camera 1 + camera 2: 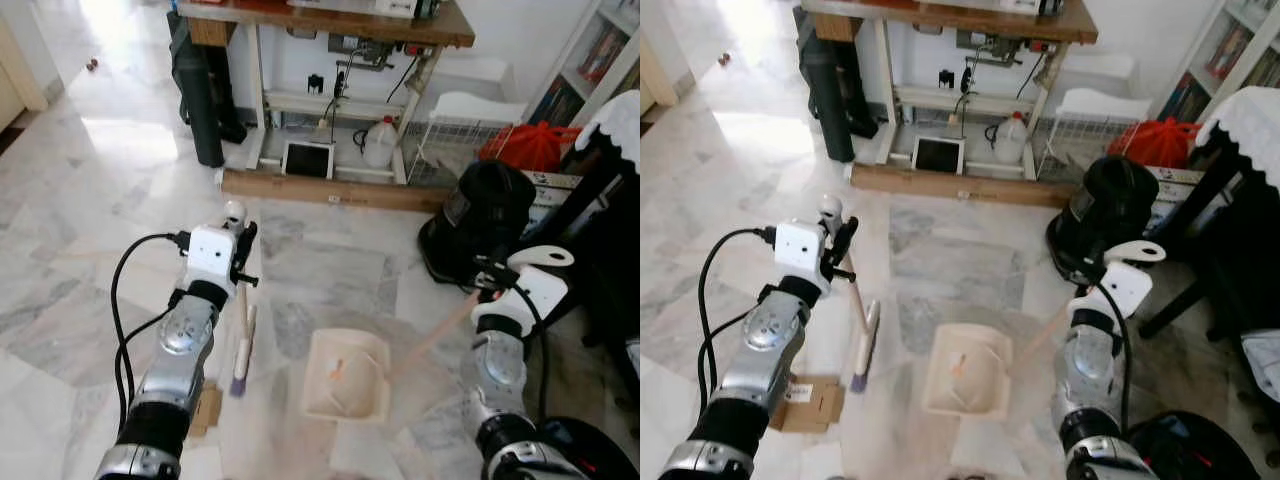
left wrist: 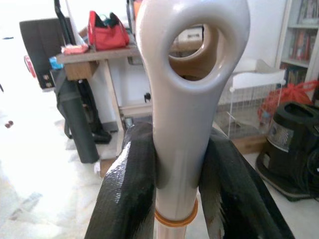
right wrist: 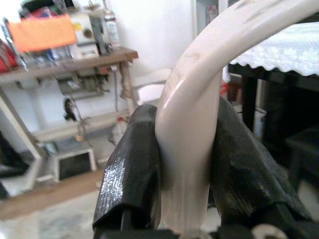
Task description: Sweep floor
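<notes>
On the marble floor [image 1: 90,210], cream broom [image 1: 241,345] and dustpan [image 1: 347,378], each clenched in gripper jaws.

Ahead of you a wooden tabletop [image 1: 330,22] on white legs, a white jug [image 1: 380,142] and a sewing machine's foot pedal beneath it, a black vacuum cleaner [image 1: 480,220] to your right, a red bag [image 1: 528,146] behind it, a flattened cardboard box [image 1: 808,402] on the marble floor [image 1: 90,230]

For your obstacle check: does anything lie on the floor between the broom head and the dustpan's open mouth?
Nothing visible does. The broom head, held by the left pincer, lies beside the dustpan on bare marble; the cardboard piece sits on the far side.
</notes>
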